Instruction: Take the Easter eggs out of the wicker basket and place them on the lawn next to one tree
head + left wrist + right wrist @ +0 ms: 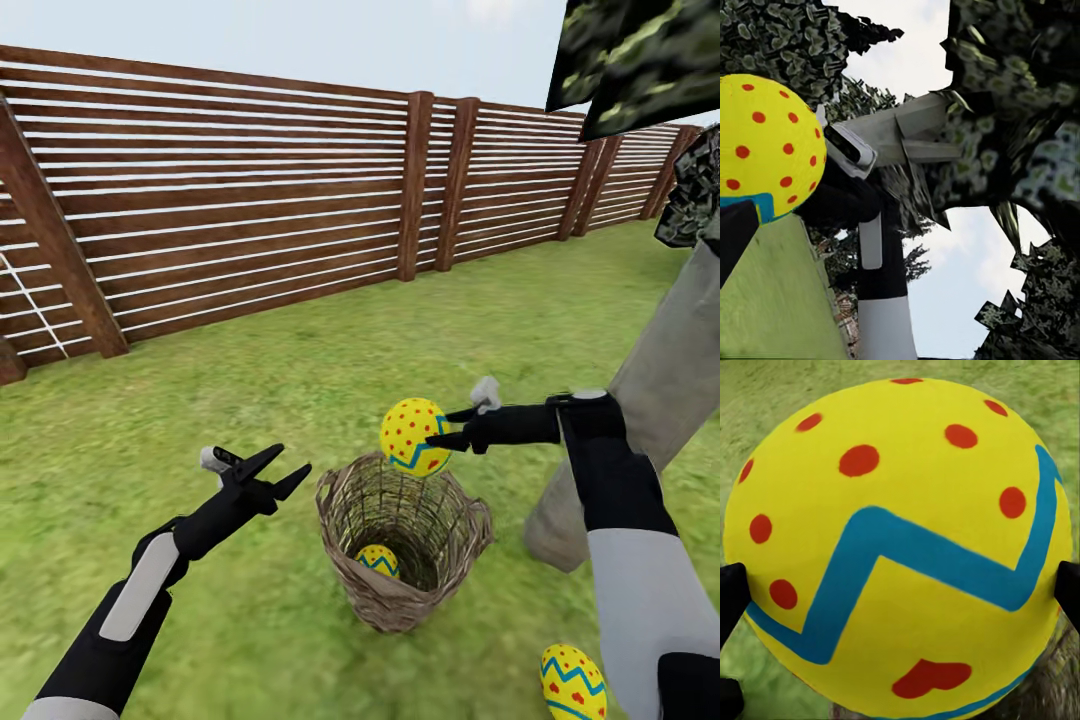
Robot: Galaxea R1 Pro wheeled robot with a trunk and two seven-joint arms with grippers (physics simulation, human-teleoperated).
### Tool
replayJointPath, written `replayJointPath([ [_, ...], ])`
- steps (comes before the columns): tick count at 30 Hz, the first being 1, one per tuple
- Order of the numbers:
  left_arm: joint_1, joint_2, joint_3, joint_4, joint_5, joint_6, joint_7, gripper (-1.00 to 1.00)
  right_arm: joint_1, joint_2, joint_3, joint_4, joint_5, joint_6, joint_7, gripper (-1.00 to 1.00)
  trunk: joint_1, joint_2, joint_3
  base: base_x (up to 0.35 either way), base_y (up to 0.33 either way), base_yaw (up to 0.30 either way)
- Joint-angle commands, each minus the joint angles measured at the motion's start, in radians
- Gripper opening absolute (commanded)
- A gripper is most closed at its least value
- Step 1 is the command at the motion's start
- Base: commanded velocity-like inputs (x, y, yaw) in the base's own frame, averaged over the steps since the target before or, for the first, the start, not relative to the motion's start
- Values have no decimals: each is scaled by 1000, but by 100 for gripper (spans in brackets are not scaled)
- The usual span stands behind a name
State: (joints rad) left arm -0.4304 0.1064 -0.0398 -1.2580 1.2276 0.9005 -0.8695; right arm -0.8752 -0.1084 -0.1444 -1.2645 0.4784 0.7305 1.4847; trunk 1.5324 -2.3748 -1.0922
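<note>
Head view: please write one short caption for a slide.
Right tool holds one egg above the basket; another egg lies inside.

Tree trunk [665, 380] stands just right of basket [405, 545]; lawn [300, 380] elsewhere open.

A brown slatted wooden fence [250, 190] stands under pale sky [300, 40].

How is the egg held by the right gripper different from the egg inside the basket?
The held egg hangs in the air above the basket's rim, clamped by the right gripper; the egg in the basket lies at the bottom, touched by no gripper. The held egg shows whole, while the wicker basket hides part of the other. Both are yellow with a blue zigzag band.
</note>
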Motion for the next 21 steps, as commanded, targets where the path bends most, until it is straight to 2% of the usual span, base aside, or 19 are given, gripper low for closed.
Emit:
replayJointPath([
  [1,-1,0,-2,0,4,4,0,100,4,2,-6,2,1,15,-5,-100,-5,7,2,-345,0,0],
  [3,-1,-2,-3,0,4,5,0,100,47,4,-6,2,-2,16,-18,-100,-12,21,9,-346,0,0],
  [8,-1,-7,-3,-1,4,5,0,100,100,6,-6,3,-3,14,-25,-100,-32,56,24,-346,0,0],
  [10,-1,-8,-10,-8,4,5,0,100,128,18,-6,3,-3,14,-25,-100,-39,70,31,-327,0,0],
  [13,-2,-8,-34,-11,4,5,0,100,137,21,-6,4,-2,12,-26,-100,-51,91,40,-250,0,0],
  [19,-2,-8,-45,-16,4,4,-1,100,159,19,-7,11,-1,13,-26,-100,-74,133,59,-77,0,0],
  [20,-2,-8,-46,-15,4,2,-2,100,161,19,-14,12,-3,14,-26,-100,-78,140,63,-1,0,-156],
  [21,-2,-8,-47,-15,5,0,-2,100,163,19,-41,17,-3,15,-26,-100,-78,140,64,0,0,-194],
])
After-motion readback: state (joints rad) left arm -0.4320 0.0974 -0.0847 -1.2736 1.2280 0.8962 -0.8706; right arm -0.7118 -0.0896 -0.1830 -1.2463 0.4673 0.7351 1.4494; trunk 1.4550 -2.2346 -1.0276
